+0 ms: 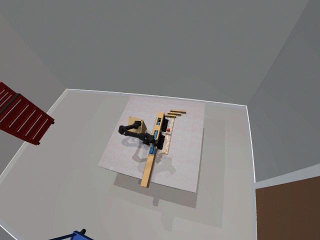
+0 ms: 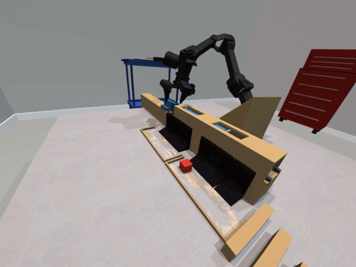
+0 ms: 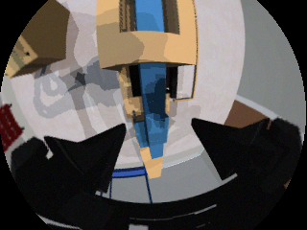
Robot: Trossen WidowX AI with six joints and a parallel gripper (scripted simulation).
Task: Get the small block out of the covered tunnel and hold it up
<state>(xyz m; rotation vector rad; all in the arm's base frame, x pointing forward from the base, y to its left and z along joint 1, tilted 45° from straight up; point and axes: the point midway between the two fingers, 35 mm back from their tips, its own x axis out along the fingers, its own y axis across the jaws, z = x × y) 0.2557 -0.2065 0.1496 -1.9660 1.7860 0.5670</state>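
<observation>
Gripper (image 1: 153, 143) (image 2: 174, 100) (image 3: 159, 125) wide open, empty, above blue handle (image 1: 152, 149) (image 2: 171, 104) (image 3: 154, 110), apparently the target; red block (image 1: 168, 129) (image 2: 186, 166) lies outside tunnel (image 1: 160, 116) (image 2: 230, 127) (image 3: 144, 48); off-centre descent could jam a fingertip on the tunnel end.

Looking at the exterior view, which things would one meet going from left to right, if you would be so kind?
Blue cart, red block, tan wedge-shaped block, red cabinet.
</observation>
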